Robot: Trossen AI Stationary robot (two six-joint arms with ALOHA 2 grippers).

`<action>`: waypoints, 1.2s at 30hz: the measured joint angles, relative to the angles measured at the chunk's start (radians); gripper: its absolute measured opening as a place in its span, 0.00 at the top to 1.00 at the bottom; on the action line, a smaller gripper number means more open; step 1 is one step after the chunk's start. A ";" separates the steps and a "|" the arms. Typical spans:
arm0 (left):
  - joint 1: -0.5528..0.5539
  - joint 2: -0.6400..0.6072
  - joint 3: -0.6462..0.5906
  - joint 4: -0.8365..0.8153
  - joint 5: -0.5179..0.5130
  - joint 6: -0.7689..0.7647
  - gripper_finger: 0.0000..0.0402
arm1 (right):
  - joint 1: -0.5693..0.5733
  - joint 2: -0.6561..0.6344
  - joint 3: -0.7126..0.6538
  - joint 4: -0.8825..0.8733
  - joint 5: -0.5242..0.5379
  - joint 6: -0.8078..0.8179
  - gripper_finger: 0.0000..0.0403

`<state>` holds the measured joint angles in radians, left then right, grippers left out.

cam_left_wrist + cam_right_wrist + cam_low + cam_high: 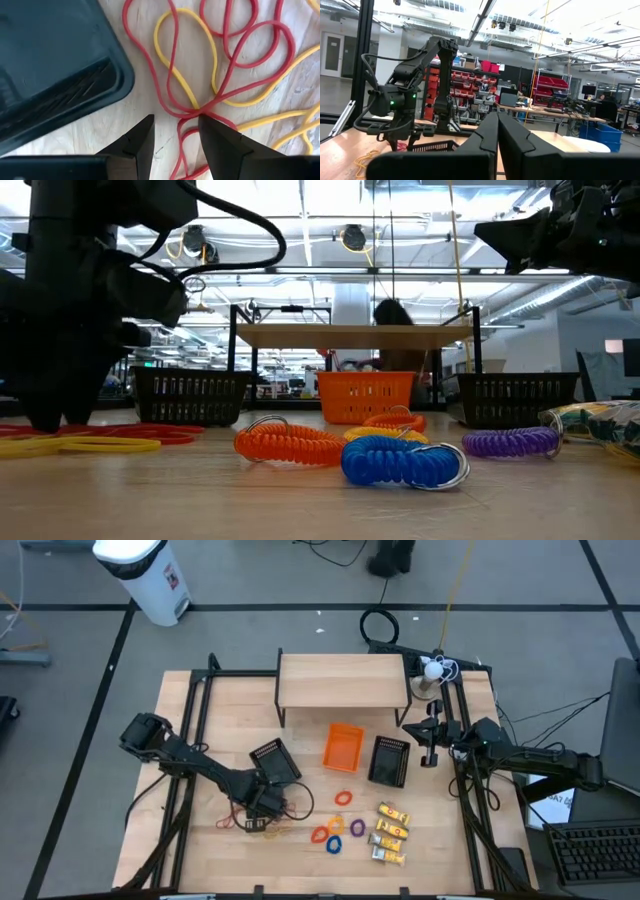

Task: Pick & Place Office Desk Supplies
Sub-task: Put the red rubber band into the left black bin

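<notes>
your left tool is down at the desk, its fingers set narrowly apart over a tangle of red and yellow rubber bands, tips at the crossing of the loops, gripping nothing yet. a black mesh bin sits just beside it. the coiled rings lie near the front middle, the yellow packets to their right. an orange bin stands behind them. your right tool waits raised at the right edge, fingers pressed together, empty.
</notes>
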<state>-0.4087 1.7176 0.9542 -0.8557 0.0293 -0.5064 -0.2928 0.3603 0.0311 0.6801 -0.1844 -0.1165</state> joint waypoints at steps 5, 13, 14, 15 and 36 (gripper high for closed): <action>0.000 0.000 -0.002 -0.014 0.011 -0.007 0.62 | 0.000 0.000 0.000 0.000 0.000 0.000 1.00; 0.000 0.002 -0.002 -0.002 -0.018 0.001 0.62 | 0.000 0.000 0.000 0.000 0.000 0.000 1.00; 0.000 0.002 -0.003 0.013 -0.028 0.001 0.63 | 0.000 0.000 0.000 0.000 0.000 0.000 1.00; 0.000 0.002 -0.004 0.036 -0.032 0.006 0.64 | 0.000 0.000 0.000 0.000 0.000 0.000 1.00; -0.049 -0.114 0.110 -0.078 -0.089 0.052 0.99 | 0.000 0.000 0.000 0.001 0.000 0.000 1.00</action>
<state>-0.4581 1.6033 1.0638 -0.9333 -0.0600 -0.4540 -0.2928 0.3603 0.0311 0.6807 -0.1843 -0.1167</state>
